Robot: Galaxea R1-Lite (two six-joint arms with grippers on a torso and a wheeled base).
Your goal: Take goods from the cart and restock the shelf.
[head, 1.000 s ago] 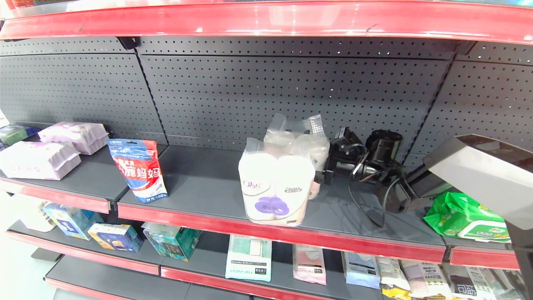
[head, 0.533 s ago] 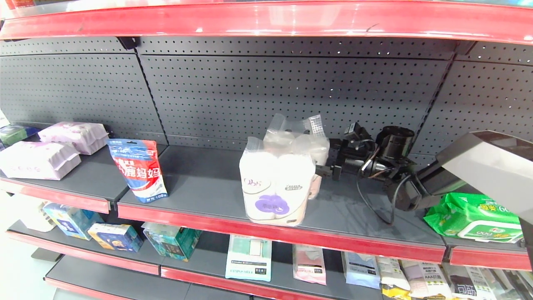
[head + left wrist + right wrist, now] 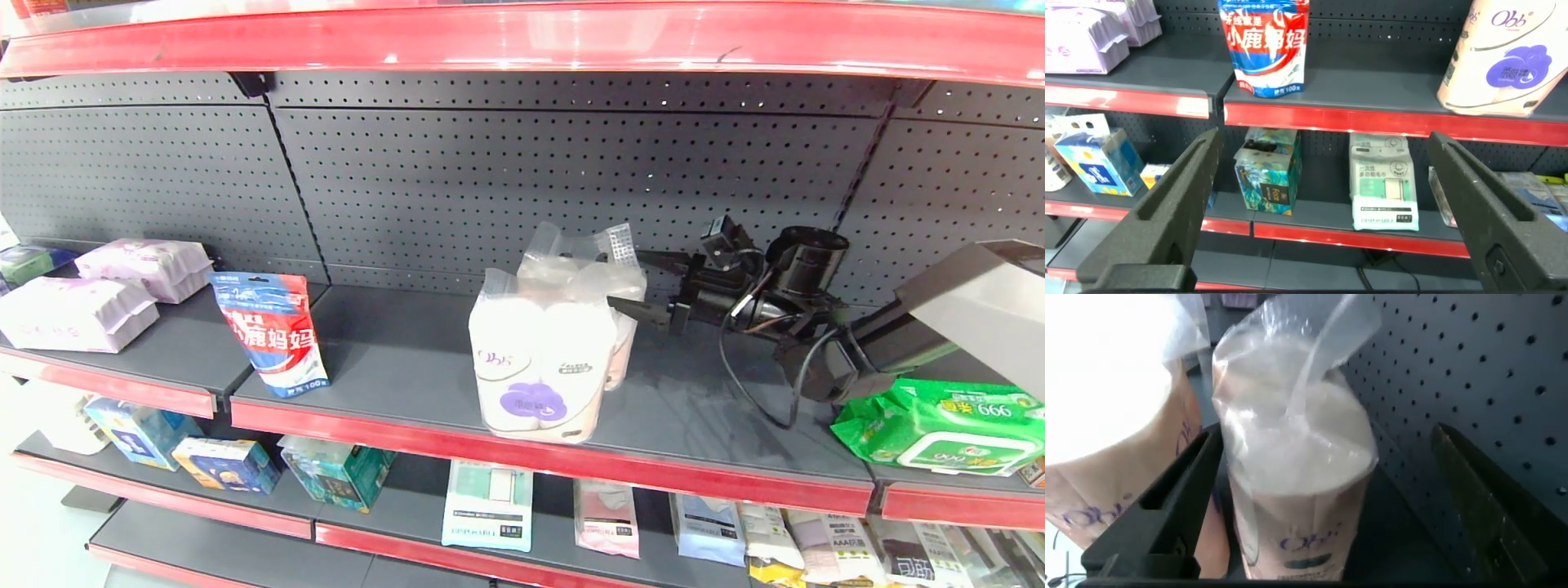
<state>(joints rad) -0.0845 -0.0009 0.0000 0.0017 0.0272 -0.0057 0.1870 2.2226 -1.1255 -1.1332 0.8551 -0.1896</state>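
Two clear-wrapped toilet paper packs stand on the middle shelf point(image 3: 392, 351). The front pack point(image 3: 539, 367) sits near the red lip. The rear pack point(image 3: 584, 273) stands behind it, its loose plastic top sticking up. My right gripper point(image 3: 631, 282) is open and level just off the rear pack's right side, close to the pegboard. In the right wrist view the rear pack point(image 3: 1298, 465) stands ahead between the spread fingers point(image 3: 1167, 514), with the front pack point(image 3: 1110, 408) beside it. My left gripper point(image 3: 1324, 139) is open and holds nothing, facing the shelf front lower down.
A blue-and-red pouch point(image 3: 269, 331) stands left of the packs. Green wipes point(image 3: 939, 425) lie under my right arm. Pale tissue packs point(image 3: 77, 310) fill the left bay. Boxes and pouches point(image 3: 487, 506) line the lower shelf. A red shelf edge point(image 3: 522, 37) runs overhead.
My right arm has pulled back to the right and slightly up, drawing the open gripper away from the rear pack. Both packs stay in place.
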